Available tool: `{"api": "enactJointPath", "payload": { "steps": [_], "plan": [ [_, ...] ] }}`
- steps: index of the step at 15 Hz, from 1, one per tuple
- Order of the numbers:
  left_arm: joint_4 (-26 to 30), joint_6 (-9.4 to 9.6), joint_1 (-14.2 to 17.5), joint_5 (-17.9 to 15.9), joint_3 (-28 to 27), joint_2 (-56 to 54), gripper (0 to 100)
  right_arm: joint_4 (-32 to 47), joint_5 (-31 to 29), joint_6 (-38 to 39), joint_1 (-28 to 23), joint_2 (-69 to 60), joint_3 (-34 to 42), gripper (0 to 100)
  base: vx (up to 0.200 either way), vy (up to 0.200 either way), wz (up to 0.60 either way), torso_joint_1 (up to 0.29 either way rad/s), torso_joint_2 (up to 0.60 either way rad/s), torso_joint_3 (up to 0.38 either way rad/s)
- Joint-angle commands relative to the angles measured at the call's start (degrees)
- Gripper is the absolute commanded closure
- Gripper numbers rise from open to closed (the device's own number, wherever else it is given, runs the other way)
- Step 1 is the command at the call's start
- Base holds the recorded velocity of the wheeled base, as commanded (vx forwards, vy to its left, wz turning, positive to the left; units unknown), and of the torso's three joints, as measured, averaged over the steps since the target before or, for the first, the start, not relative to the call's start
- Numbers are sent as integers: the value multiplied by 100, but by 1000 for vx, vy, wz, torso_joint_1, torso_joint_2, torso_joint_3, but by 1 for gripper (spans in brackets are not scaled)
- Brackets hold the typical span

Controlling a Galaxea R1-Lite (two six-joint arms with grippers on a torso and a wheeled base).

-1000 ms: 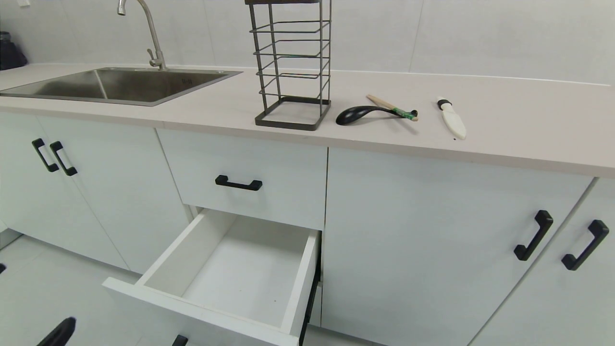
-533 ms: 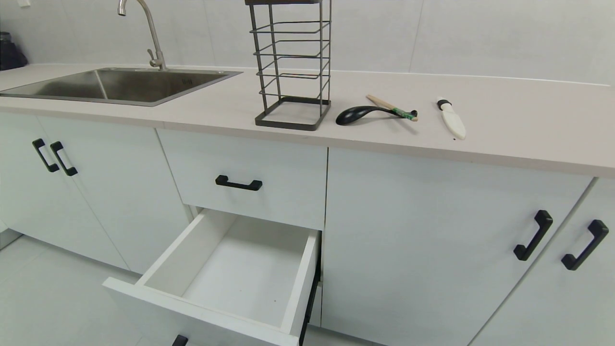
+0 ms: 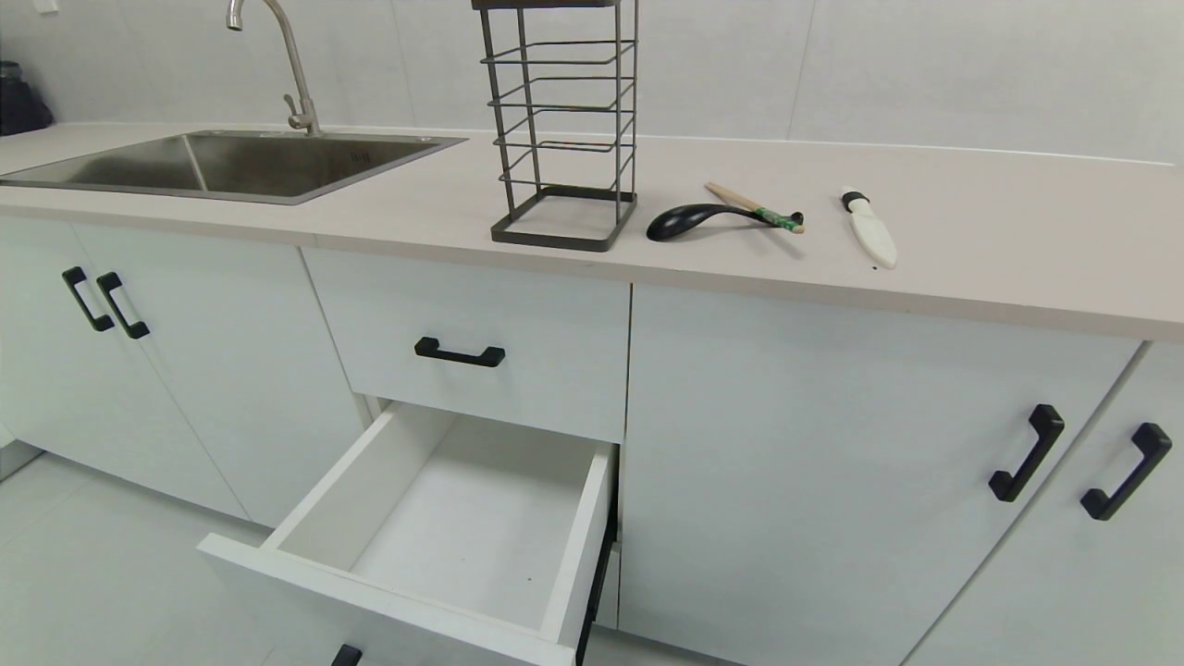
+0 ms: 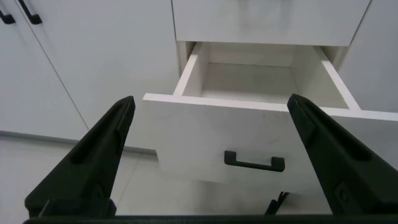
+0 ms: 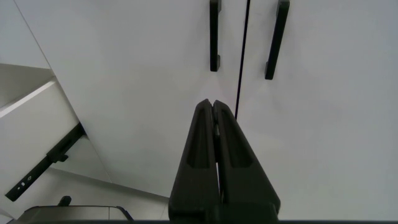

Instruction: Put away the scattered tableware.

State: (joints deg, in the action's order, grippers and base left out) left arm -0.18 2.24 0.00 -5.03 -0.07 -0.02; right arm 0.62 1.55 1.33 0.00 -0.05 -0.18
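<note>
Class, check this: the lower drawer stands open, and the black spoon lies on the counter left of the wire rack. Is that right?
Not quite. The head view shows the black spoon right of the wire rack, not left; the lower drawer does stand open.

A kitchen: steel sink with tap, long countertop, white cabinets and a drawer beneath.
</note>
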Motion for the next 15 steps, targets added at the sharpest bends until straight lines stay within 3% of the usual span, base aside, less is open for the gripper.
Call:
{"api": "enactJointPath", "payload": {
  "steps": [1,14,15],
  "plan": [
    [9,-136,0,-15,7,2,0,-1,3,-1,0,5,1,100,0,0,0,0,0,0],
    [9,-207,0,126,7,2,0,-1,3,8,0,5,1,100,0,0,0,0,0,0],
    [9,-224,0,134,7,2,0,-1,3,8,0,5,1,100,200,0,0,2,2,-2]
  ]
}}
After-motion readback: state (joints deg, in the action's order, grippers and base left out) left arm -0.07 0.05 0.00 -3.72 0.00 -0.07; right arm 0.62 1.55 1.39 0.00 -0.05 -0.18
